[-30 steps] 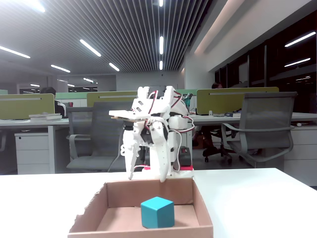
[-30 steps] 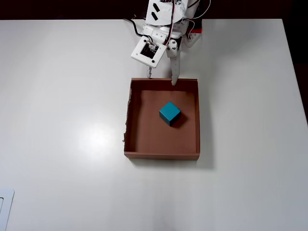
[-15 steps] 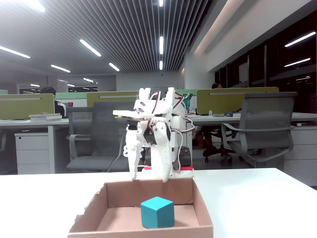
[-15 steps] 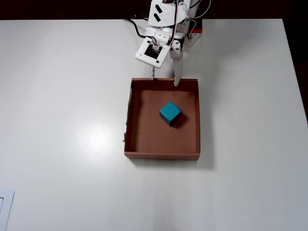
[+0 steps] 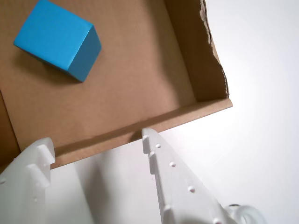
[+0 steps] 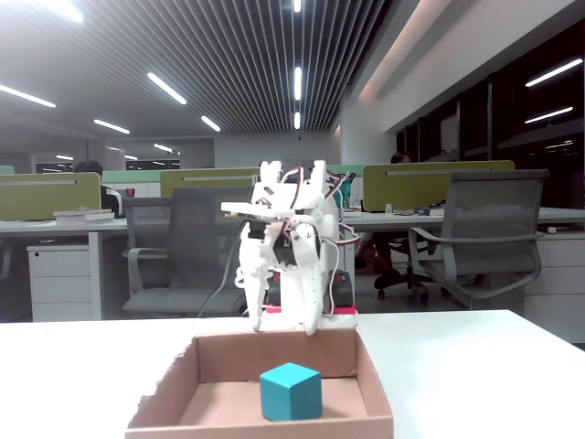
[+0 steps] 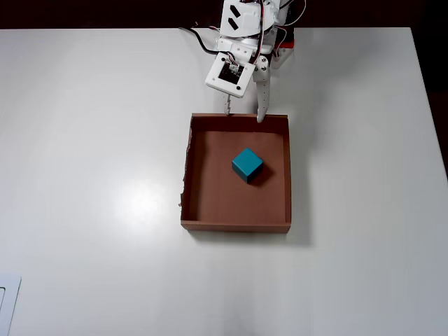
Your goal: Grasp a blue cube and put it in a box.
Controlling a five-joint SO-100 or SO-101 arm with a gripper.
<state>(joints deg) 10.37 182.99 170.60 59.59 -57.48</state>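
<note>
Inside, matte blue cube (image 7: 247, 164) (sharp-edged), on brown cardboard box (image 7: 203, 203) floor

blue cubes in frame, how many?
1. The blue cube sits on the floor of the box, a bit toward the arm side in the overhead view, clear of the walls. The open gripper holds nothing. Nothing seems hidden.

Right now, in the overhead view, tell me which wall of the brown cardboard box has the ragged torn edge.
The left wall of the shallow brown cardboard box: its rim is jagged, while the other three run straight. The open white gripper hangs by the top wall.
</note>
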